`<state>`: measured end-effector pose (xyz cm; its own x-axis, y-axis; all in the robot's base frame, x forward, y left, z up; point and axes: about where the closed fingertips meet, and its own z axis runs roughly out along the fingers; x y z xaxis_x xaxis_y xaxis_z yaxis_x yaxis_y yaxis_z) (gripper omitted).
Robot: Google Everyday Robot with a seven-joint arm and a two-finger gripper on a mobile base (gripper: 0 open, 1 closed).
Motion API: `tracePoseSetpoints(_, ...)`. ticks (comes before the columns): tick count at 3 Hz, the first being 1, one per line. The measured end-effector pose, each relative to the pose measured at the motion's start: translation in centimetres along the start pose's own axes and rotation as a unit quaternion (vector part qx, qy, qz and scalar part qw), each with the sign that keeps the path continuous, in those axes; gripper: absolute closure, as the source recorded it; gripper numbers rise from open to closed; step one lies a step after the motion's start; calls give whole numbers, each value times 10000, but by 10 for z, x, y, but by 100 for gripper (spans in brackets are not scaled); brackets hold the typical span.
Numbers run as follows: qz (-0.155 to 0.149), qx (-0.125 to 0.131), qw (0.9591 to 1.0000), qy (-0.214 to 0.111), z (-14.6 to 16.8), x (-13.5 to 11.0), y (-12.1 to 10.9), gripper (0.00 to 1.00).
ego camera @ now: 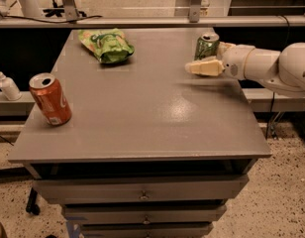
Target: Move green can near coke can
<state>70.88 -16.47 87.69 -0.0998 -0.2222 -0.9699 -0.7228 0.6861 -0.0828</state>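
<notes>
The green can [206, 45] stands upright near the table's far right edge. The coke can [50, 99], red-orange with white script, stands at the table's left edge, nearer the front. My gripper [202, 67] reaches in from the right on a white arm, just in front of the green can and partly covering its lower part. Its pale fingers point left, low over the table.
A flat green snack bag [106, 44] lies at the far left-centre of the grey table [142, 118]. A white pump bottle [6, 86] stands on a shelf left of the table. Drawers sit below the front edge. A metal rail runs behind the table.
</notes>
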Motion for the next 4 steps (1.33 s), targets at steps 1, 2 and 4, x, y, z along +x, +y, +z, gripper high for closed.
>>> tracePoseSetpoints(1, 58, 69, 9999, -50, 5, 1, -2, 41)
tracePoseSetpoints(2, 53, 255, 9997, -7, 0, -1, -6, 65)
tracePoseSetpoints(4, 154, 346, 9991, 181, -30, -55, 9, 100)
